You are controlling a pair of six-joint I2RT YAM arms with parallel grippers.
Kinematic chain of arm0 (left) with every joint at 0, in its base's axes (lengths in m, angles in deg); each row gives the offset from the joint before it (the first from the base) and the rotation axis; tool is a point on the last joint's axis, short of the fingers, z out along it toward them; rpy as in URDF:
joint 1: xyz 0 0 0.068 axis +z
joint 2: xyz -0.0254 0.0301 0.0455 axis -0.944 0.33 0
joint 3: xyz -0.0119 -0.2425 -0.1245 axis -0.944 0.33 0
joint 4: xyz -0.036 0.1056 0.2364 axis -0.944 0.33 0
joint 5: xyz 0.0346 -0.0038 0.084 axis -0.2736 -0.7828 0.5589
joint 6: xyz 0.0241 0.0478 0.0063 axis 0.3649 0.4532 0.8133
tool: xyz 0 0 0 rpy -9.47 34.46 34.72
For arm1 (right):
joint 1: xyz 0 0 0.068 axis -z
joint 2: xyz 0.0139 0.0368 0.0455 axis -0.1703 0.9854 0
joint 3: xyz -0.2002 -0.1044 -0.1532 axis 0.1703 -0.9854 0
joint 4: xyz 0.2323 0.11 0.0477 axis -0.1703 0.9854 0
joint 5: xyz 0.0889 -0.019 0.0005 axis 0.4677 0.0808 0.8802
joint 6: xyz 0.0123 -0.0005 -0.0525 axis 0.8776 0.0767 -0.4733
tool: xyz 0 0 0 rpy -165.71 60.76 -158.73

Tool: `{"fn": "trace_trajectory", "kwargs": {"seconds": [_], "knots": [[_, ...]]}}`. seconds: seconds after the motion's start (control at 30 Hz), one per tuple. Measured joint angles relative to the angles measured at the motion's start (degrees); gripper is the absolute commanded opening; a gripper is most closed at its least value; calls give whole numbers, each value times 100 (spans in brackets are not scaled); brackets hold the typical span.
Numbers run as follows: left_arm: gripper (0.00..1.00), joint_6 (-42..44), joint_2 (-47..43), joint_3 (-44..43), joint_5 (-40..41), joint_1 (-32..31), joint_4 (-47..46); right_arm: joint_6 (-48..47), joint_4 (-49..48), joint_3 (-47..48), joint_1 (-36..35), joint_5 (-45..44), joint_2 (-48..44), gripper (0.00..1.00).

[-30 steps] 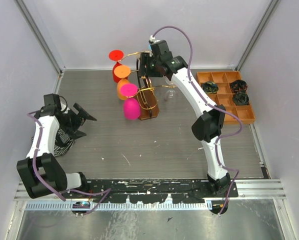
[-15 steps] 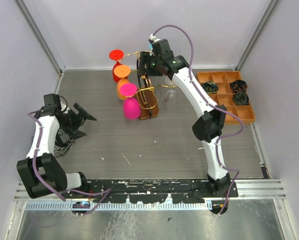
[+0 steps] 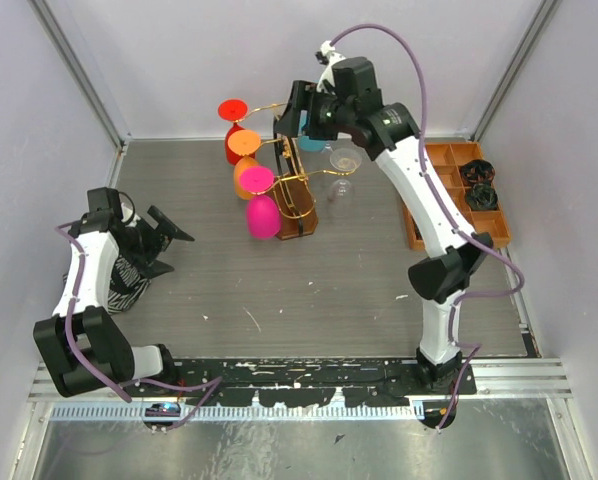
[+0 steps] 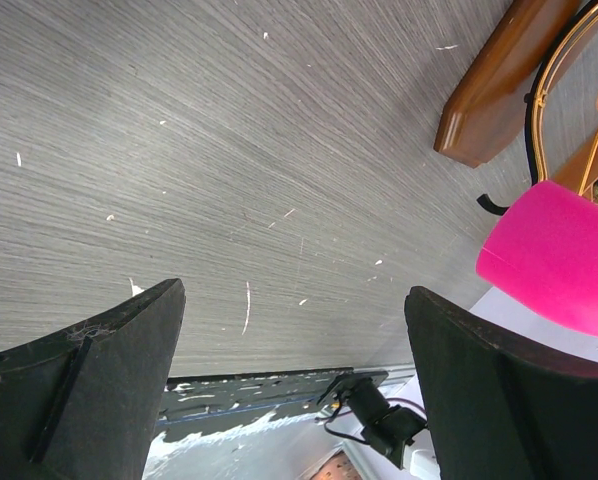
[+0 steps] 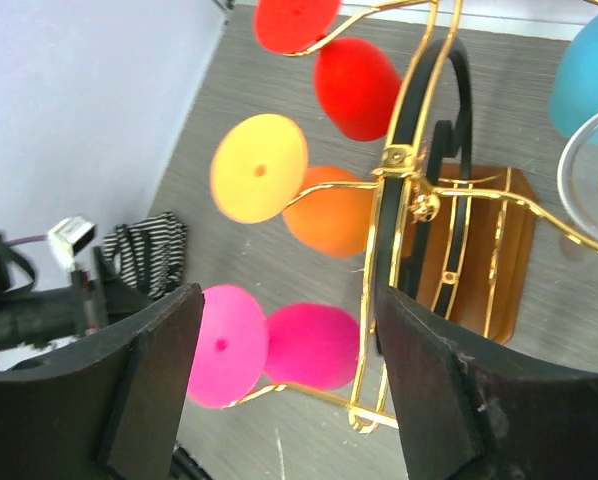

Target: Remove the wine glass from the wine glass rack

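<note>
Right gripper (image 5: 286, 300) stands open and empty, rack (image 5: 419, 185) beyond its fingertips; left gripper (image 4: 294, 290) spread wide, holding nothing.

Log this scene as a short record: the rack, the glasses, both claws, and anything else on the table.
rack: gold wire wine glass rack, wooden base, far middle of table
glasses, left-arm side of rack: red glass, orange glass, pink glass
glasses, right-arm side of rack: blue glass, clear glass
right claw: open, above the rack, holding nothing
left claw: open, low over bare table
other: orange compartment tray, far right
</note>
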Motion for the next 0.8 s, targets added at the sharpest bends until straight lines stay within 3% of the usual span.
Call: {"fn": "trace_trajectory", "kwargs": {"seconds": [0.13, 0.2, 0.5, 0.8], "knots": [[98, -2, -2, 0, -9, 0, 0, 125, 4, -138, 48, 109, -492, 52], [98, 0, -44, 2, -9, 0, 9, 160, 26, -223, 162, 144, -706, 49], [98, -2, -525, 55, -52, 0, 48, 181, 162, -669, 1421, 286, -975, 48], [98, -15, -737, 262, -122, -2, 83, 142, 225, -1893, 1515, 289, -1241, 51]]}}
